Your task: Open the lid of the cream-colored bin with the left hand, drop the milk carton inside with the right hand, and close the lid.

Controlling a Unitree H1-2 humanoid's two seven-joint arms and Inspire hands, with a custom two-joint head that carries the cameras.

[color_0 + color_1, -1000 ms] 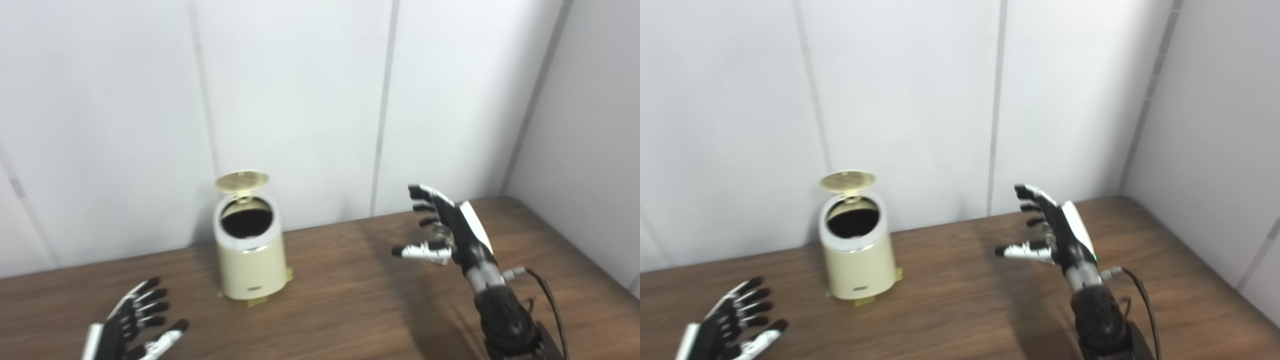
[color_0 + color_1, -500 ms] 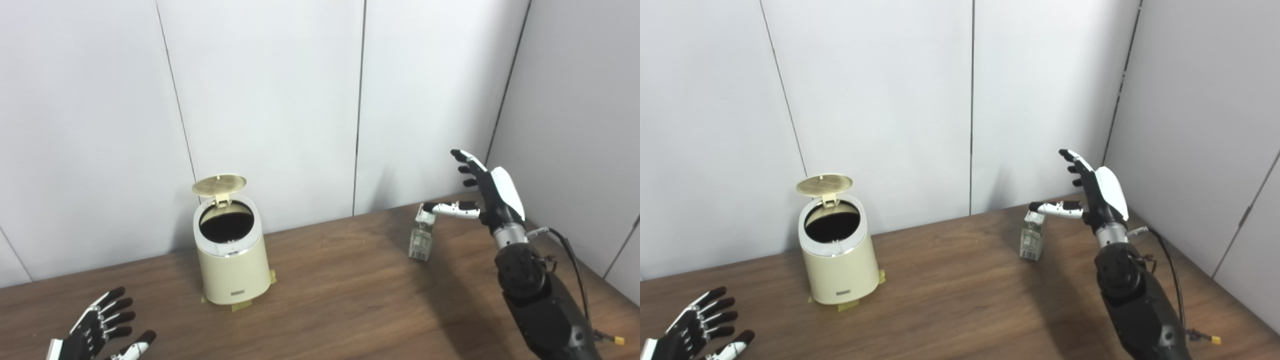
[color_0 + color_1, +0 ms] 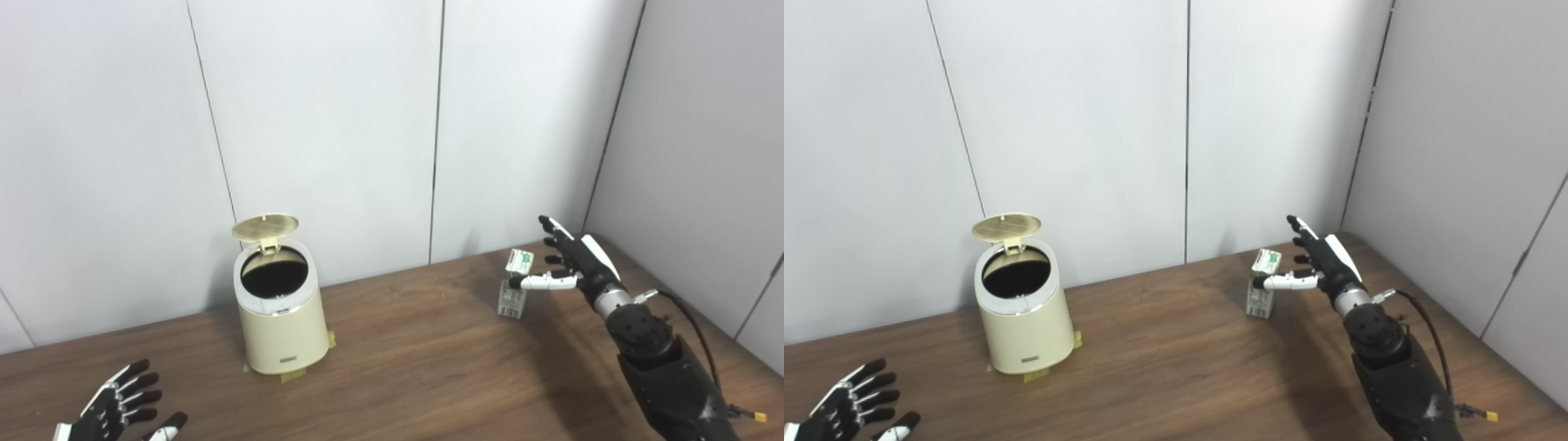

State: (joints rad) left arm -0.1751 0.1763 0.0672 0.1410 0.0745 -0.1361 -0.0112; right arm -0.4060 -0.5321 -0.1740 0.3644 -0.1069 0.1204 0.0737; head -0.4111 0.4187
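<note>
The cream-colored bin [image 3: 280,324] stands on the wooden table [image 3: 404,367] left of the middle, its round lid [image 3: 264,225] tipped up at the back and its dark inside showing. A small milk carton [image 3: 514,290] with green print stands upright at the back right. My right hand [image 3: 569,264] is open just to the right of the carton, its thumb lying across the carton's front and the other fingers spread behind it, not closed around it. My left hand [image 3: 119,404] lies open and empty at the bottom left corner, well away from the bin.
White wall panels [image 3: 343,122] close off the back and the right side of the table. Yellow tape tabs [image 3: 291,375] stick out under the bin's base. A black cable [image 3: 692,318] hangs from my right forearm.
The camera view has shifted slightly, with the carton still in sight. My right hand has come down from above the carton to its level, thumb now across its front. Bin and lid are unchanged.
</note>
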